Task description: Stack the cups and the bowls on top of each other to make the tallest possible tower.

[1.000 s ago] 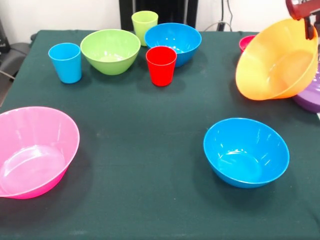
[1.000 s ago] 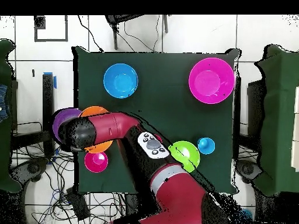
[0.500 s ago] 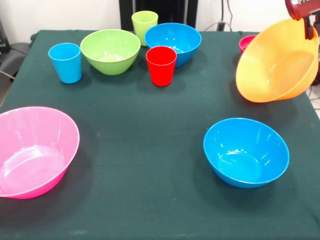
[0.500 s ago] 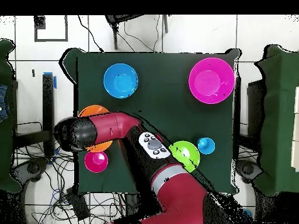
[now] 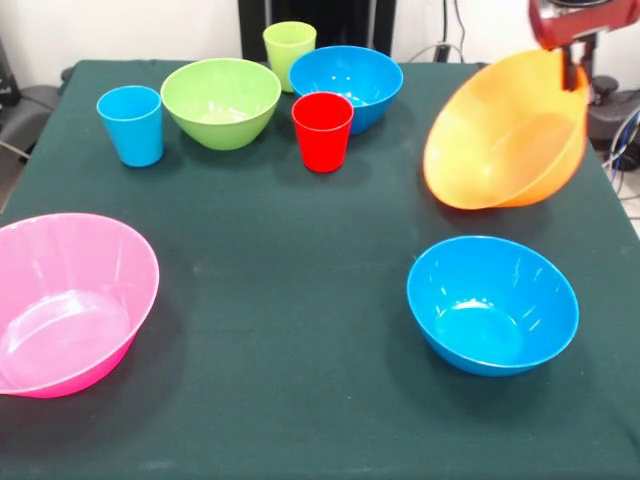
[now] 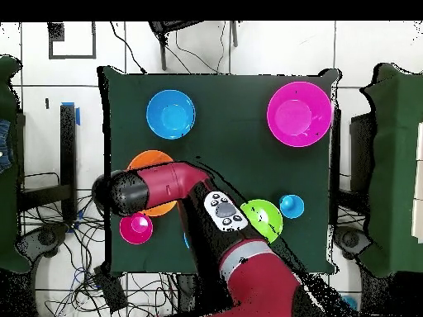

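My gripper (image 5: 572, 55) is shut on the upper rim of the large orange bowl (image 5: 505, 135) and holds it tilted above the table at the right; the bowl also shows in the overhead view (image 6: 149, 161) beside my arm. A pink bowl (image 5: 68, 300) sits front left and a blue bowl (image 5: 492, 303) front right. At the back stand a lime green bowl (image 5: 221, 102), another blue bowl (image 5: 346, 82), and the light blue cup (image 5: 131, 124), red cup (image 5: 322, 131) and lime green cup (image 5: 289, 48). The small red bowl (image 6: 135, 229) shows only overhead. The purple bowl is out of view.
The dark green table (image 5: 300, 250) has its right edge just past the orange bowl. Cables and a black stand (image 5: 610, 110) lie beyond that edge. The robot's pedestal (image 5: 320, 20) stands at the far side.
The gripper has carried the orange bowl leftward in the front view, in over the table. The purple bowl at the right edge and the small red bowl no longer show in that view.
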Tool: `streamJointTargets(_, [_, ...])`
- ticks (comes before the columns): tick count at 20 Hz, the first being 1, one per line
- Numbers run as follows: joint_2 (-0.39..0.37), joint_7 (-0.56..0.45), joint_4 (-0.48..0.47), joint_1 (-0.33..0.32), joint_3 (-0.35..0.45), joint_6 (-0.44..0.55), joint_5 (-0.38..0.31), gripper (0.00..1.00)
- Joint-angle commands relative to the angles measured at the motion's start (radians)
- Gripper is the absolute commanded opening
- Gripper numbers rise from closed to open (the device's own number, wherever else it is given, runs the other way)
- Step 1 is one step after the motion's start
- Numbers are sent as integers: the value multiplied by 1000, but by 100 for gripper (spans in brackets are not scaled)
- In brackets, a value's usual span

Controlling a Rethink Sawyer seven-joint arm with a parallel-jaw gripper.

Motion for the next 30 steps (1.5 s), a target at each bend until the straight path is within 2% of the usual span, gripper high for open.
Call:
streamJointTargets(1, [18, -72, -12, -30, -87, 77, -149, 0])
streamJointTargets(6, [30, -120, -22, -70, -85, 62, -235, 0])
streamJointTargets(10, [36, -122, -12, -105, -68, 55, -254, 0])
streamJointTargets(18, [43, -164, -68, -102, -62, 108, -319, 0])
streamJointTargets(30, [47, -153, -111, -115, -46, 158, -323, 0])
